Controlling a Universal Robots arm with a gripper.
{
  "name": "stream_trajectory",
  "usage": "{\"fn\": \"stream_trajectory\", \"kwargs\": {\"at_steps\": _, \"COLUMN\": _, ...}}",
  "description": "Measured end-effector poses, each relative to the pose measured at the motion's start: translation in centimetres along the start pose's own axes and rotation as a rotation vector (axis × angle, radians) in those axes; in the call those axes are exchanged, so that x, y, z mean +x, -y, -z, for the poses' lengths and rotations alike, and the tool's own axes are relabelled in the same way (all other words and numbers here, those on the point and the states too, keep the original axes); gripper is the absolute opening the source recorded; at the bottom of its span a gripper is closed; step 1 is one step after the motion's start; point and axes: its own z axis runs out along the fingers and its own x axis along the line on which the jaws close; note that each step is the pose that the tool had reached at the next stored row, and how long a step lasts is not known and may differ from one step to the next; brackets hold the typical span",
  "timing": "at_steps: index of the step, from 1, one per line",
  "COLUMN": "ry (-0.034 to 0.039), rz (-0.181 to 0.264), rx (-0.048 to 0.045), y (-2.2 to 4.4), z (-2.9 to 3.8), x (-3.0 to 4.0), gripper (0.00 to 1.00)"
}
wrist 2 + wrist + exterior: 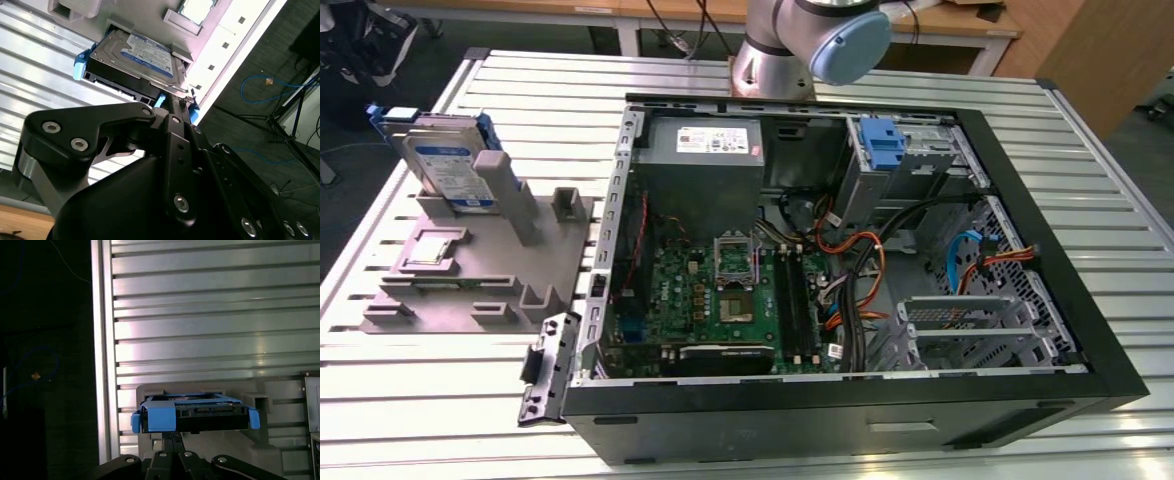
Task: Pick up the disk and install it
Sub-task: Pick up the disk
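The disk (447, 165) stands on edge in a grey holder (467, 270) at the exterior view's left, outside the computer case. It is silver-grey, has a white and blue label, and sits in a blue bracket. In the second wrist view the disk (145, 55) shows its labelled face. In the first wrist view the disk (195, 412) is edge-on, with the blue bracket across its front. My gripper (173, 437) is shut with nothing in it and sits short of the disk, pointing at it. The gripper (186, 100) tip lines up with the bracket's corner.
The open computer case (854, 250) lies on the slatted metal table (1067, 180), with a grey power-supply box (707, 140) and a bare blue bracket (883, 140) in a drive bay. The arm's base (774, 60) stands behind the case. The table edge (102, 365) drops to a floor with cables.
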Motion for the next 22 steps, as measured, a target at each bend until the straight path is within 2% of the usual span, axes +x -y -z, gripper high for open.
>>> {"fn": "stream_trajectory", "kwargs": {"at_steps": 8, "ry": 0.0, "rz": 0.001, "rx": 0.0, "y": 0.0, "z": 0.0, "x": 0.01, "gripper": 0.1}}
{"fn": "stream_trajectory", "kwargs": {"at_steps": 12, "ry": -0.0011, "rz": 0.02, "rx": 0.0006, "y": 0.0, "z": -0.01, "x": 0.01, "gripper": 0.1}}
{"fn": "stream_trajectory", "kwargs": {"at_steps": 15, "ry": -0.0032, "rz": 0.053, "rx": 0.0016, "y": 0.0, "z": 0.0, "x": 0.01, "gripper": 0.1}}
{"fn": "stream_trajectory", "kwargs": {"at_steps": 22, "ry": -0.0108, "rz": 0.176, "rx": 0.0055, "y": 0.0, "z": -0.02, "x": 0.01, "gripper": 0.1}}
